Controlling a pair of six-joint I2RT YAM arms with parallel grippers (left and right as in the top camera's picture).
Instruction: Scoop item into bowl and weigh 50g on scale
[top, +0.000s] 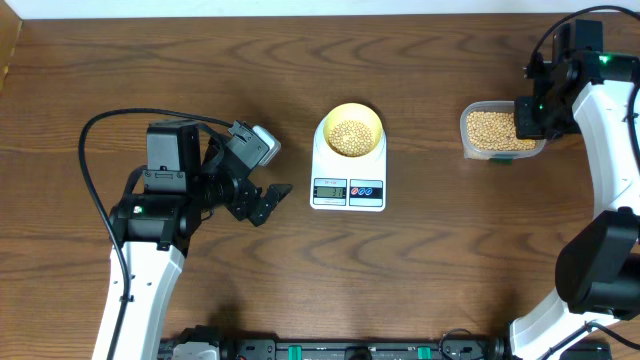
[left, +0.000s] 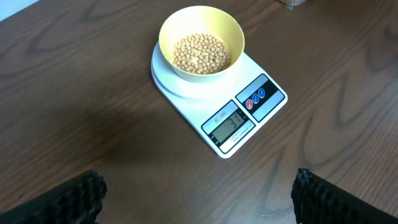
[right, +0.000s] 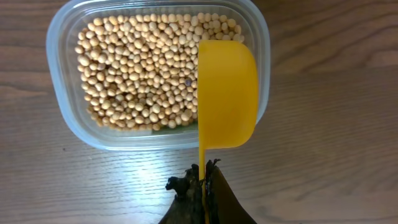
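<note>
Bright, even light, pale glare on the table (right: 336, 143) in the right wrist view, shadows soft.

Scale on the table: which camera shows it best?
The left wrist view: the scale sits large and close, its display and three buttons clear, with the bowl of beans on it. Overhead shows the scale whole but small. The right wrist view does not show it.

The desk (top: 200, 70) is a dark brown wood-grain surface. A white digital kitchen scale (top: 348, 203) lies flat on it near the middle, with its grey display and three round buttons toward the front edge. Well apart to its right, a clear rectangular plastic tub (top: 485, 154) sits directly on the wood.
</note>
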